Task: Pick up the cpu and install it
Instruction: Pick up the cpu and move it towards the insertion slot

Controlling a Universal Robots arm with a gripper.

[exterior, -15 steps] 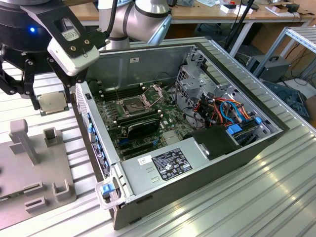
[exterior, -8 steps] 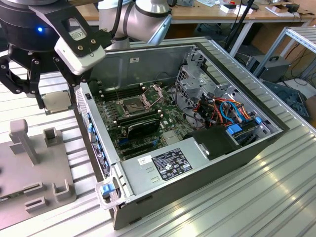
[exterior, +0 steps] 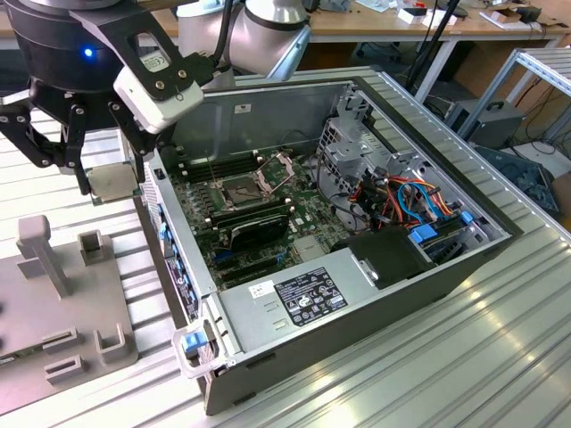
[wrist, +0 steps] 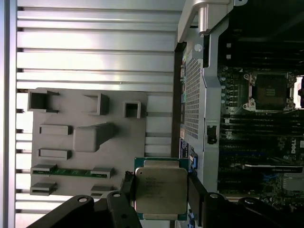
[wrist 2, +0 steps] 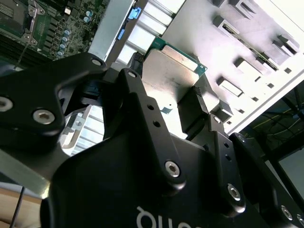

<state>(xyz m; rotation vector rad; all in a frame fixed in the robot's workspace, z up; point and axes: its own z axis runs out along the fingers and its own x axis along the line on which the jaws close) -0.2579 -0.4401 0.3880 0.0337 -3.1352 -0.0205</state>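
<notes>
The cpu [exterior: 111,181] is a flat silver-grey square with a green edge. My gripper [exterior: 112,176] is shut on it and holds it in the air, above the gap between the grey fixture plate [exterior: 53,294] and the open computer case [exterior: 357,267]. In both wrist views the cpu [wrist: 160,190] [wrist 2: 171,71] sits clamped between the black fingers [wrist: 195,192]. The motherboard's cpu socket [exterior: 243,189] [wrist: 268,90] lies open inside the case, toward the exterior view's right of the gripper.
The case wall [wrist: 202,95] stands between the gripper and the motherboard. The fixture plate [wrist: 85,137] carries raised holders and a green module [wrist: 71,171]. Drive cages and cables [exterior: 401,196] crowd the case's far side. Ribbed metal table [exterior: 464,357] surrounds everything.
</notes>
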